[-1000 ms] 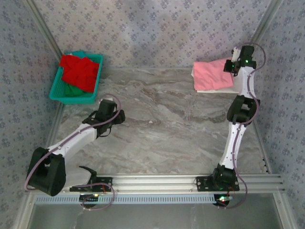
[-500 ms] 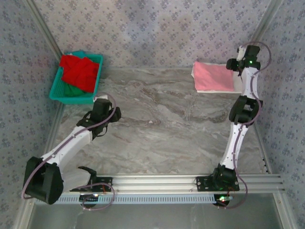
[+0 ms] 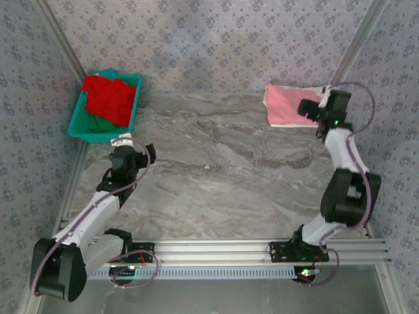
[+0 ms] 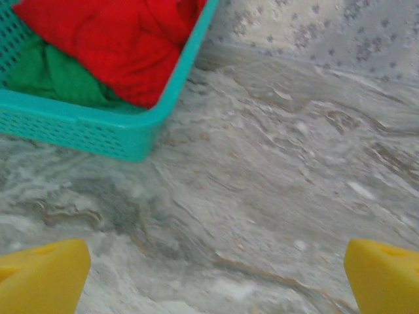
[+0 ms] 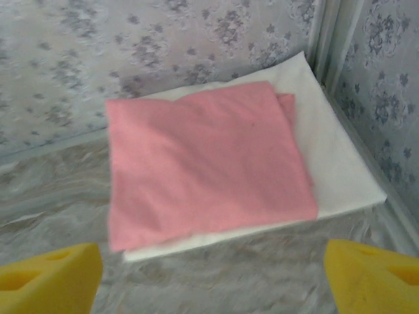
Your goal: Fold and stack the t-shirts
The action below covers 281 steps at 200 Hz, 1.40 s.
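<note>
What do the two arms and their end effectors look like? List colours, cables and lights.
The left arm and right arm have white links joined by black joints, with a thin purplish cable looping along each. A small green light glows at the right arm's base. The left end effector and right end effector each have two blocky yellow fingers.

Floral-papered panels (image 3: pixel 216 46) are boxing in a marble-look tabletop (image 3: pixel 229 170) edged by an aluminium mounting rail (image 3: pixel 222 248), marking a robot lab cell.
</note>
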Each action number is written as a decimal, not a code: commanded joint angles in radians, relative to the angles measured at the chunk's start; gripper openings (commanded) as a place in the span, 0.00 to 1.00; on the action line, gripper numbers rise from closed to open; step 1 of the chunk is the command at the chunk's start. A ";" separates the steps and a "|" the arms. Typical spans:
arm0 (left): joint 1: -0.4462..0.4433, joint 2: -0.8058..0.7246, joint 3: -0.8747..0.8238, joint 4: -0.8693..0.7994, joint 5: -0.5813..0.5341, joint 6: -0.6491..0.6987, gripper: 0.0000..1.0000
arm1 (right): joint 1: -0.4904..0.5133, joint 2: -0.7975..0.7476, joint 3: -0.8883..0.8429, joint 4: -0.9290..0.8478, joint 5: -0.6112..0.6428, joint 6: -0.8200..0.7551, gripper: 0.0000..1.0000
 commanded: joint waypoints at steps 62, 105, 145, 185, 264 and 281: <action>0.185 0.207 -0.111 0.475 0.060 0.190 1.00 | 0.198 -0.293 -0.637 0.372 0.227 -0.077 1.00; 0.244 0.251 -0.144 0.612 0.127 0.249 1.00 | 0.179 -0.127 -0.706 0.643 0.154 -0.137 1.00; 0.256 0.254 -0.199 0.742 0.235 0.266 1.00 | 0.117 -0.037 -0.726 0.767 0.026 -0.134 1.00; 0.258 0.224 -0.228 0.728 0.231 0.263 1.00 | 0.102 0.006 -0.803 0.949 -0.021 -0.131 1.00; 0.260 0.497 -0.221 0.892 0.298 0.284 0.99 | 0.126 -0.004 -0.785 0.893 0.038 -0.141 1.00; 0.262 0.550 -0.166 0.839 0.314 0.290 1.00 | 0.132 -0.004 -0.784 0.894 0.051 -0.145 1.00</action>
